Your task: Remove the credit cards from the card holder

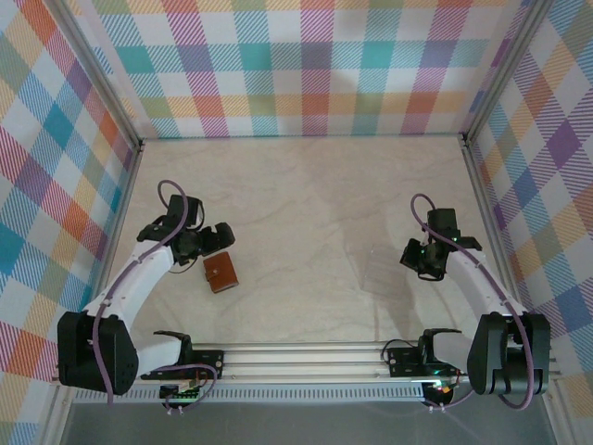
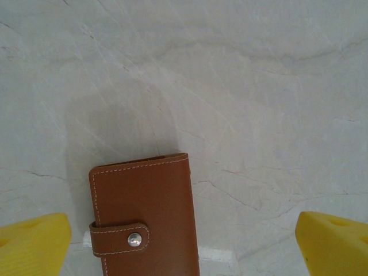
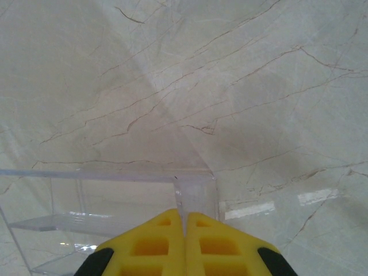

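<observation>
The card holder (image 1: 220, 273) is a tan-brown leather wallet lying closed on the marble table, its strap tab (image 2: 119, 238) snapped shut with a silver stud. No credit cards are visible; the folded wallet hides whatever is inside it. My left gripper (image 1: 213, 245) hovers just above and behind the wallet, open, with its yellow fingers (image 2: 34, 244) spread wide on either side of the card holder (image 2: 146, 218). My right gripper (image 1: 422, 258) is far off at the right of the table, its yellow fingers (image 3: 155, 244) pressed together and not touching the wallet.
A clear acrylic stand (image 3: 109, 201) sits right under my right gripper (image 3: 185, 221), and one of its upright edges lines up with the seam between the fingers. Plaid walls (image 1: 306, 65) close in the table on three sides. An aluminium rail (image 1: 306, 362) runs along the near edge.
</observation>
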Robot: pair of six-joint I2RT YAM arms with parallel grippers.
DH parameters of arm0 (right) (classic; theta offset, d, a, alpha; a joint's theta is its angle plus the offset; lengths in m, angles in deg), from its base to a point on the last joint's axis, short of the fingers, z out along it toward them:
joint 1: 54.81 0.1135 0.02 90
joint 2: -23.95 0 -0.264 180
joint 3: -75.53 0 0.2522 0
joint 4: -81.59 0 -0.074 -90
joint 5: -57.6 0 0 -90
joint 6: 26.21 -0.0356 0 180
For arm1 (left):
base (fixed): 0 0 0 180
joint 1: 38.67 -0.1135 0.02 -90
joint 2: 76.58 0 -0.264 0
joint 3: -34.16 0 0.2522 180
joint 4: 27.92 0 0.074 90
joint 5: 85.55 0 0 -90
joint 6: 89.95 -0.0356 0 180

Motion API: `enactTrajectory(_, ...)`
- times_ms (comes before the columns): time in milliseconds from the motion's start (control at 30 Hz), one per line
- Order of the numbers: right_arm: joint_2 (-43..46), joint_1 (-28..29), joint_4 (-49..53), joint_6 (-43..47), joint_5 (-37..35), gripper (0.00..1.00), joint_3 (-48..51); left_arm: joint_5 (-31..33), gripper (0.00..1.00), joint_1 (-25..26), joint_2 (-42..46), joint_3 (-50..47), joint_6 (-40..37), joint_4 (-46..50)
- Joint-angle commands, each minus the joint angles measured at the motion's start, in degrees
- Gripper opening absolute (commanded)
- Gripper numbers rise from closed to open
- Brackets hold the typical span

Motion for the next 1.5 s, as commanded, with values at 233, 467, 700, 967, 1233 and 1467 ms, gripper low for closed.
enactTrajectory(233,-1.56,6.01,3.53,-2.06,-0.76,0.00,-7.54,4.09,0.99,2.06,-5.89,3.81,4.64,4.89)
enactTrajectory(467,-7.01,12.59,4.32,-3.64,-4.25,0.00,-15.60,6.94,0.98,3.09,-12.91,4.17,8.63,6.23)
enactTrajectory(700,-17.20,18.38,4.78,-3.06,-6.74,0.00,-26.92,5.46,0.98,4.88,-17.94,2.71,9.47,4.36)
enactTrajectory(967,-31.89,22.21,5.25,-1.72,-6.50,0.00,-42.10,2.93,0.98,5.66,-20.01,-1.25,10.30,1.74)
enactTrajectory(1233,-47.70,25.76,9.64,0.88,-6.41,0.00,-60.58,1.38,0.82,7.71,-20.93,-2.75,10.30,0.55)
enactTrajectory(1467,-58.32,28.27,13.11,-1.40,-5.44,0.00,-73.28,-0.08,0.73,14.03,-19.42,-1.14,12.43,1.69)
